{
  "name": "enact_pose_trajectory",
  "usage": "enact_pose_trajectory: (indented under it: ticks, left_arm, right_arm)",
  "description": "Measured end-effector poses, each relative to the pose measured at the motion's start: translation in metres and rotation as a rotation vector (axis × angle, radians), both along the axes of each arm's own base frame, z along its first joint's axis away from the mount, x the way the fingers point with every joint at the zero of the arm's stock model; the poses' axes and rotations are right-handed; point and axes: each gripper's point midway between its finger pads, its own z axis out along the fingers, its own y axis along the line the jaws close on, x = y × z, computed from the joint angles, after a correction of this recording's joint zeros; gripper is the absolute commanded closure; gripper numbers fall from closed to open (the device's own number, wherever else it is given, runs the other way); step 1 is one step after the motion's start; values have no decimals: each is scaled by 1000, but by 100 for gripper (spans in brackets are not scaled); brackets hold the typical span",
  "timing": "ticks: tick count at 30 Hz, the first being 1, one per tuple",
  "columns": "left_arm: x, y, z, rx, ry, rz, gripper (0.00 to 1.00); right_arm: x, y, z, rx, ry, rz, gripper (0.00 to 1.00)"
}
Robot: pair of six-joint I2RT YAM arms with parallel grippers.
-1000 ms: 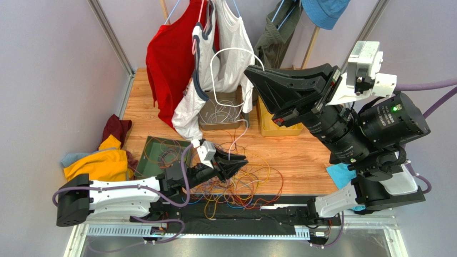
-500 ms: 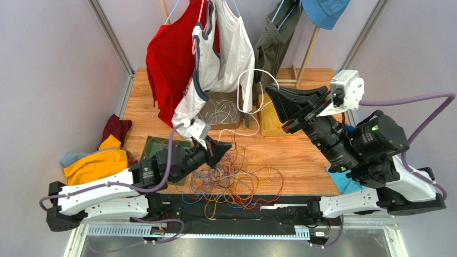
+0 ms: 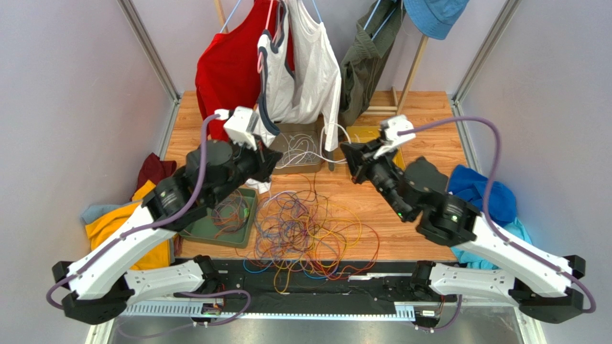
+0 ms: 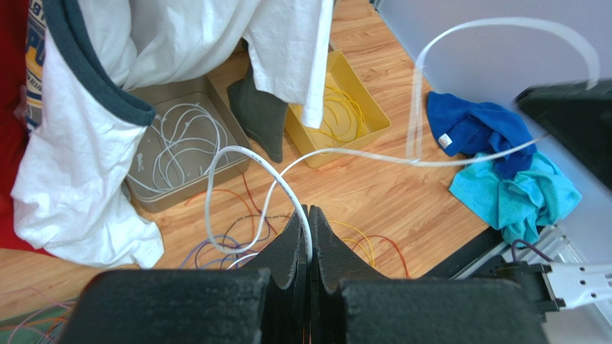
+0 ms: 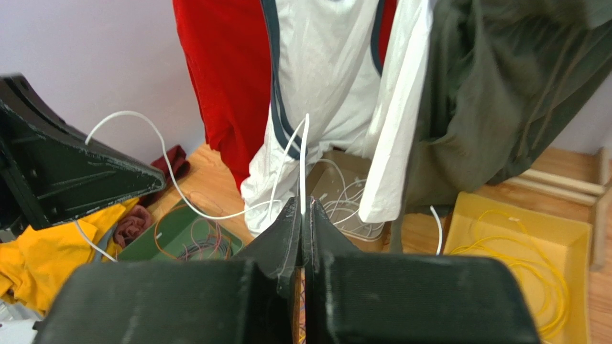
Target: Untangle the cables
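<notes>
Your left gripper (image 4: 309,218) is clenched on a white cable (image 4: 237,149) by the left edge of the grey tray (image 4: 190,188). Your right gripper (image 5: 300,208) pinches that 1 cable by the tray's right side. The remaining cables (image 3: 309,229) lie snarled just in front of the tray.

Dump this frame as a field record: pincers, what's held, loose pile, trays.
left pincer: shut on white cable
right pincer: shut on a white cable, apparently the same one
cable span: strung between both pincers, lifted in the air
snarl: multicolour, many strands tangled
tan tray: holds white cables
yellow tray: holds yellow cables
green tray: holds orange and purple cables
task state: snarl not yet sorted
</notes>
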Motion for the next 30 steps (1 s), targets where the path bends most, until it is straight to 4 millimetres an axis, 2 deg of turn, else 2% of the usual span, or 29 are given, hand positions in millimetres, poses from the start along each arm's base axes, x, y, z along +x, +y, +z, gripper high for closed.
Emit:
enact_pose_trajectory:
  ticks: [3, 8, 16, 19, 22, 25, 30]
  left_arm:
    - [19, -10, 1, 14, 19, 4, 100]
    - [59, -28, -13, 45, 68, 12, 100]
    - [120, -10, -37, 47, 115, 106, 100]
    - [141, -6, -43, 37, 121, 125, 100]
    - [163, -8, -45, 29, 132, 128, 100]
    - [183, -15, -44, 18, 130, 118, 100]
    - [200, -26, -27, -9, 91, 87, 100]
  right_arm:
    - [18, 19, -21, -20, 57, 25, 100]
    - [46, 60, -69, -71, 182, 104, 100]
    - [90, 105, -131, -63, 331, 188, 100]
    - [106, 119, -146, -64, 366, 208, 100]
    - [120, 133, -151, -53, 383, 235, 100]
    - [132, 141, -143, -36, 378, 252, 100]
    - [146, 146, -103, 23, 309, 272, 100]
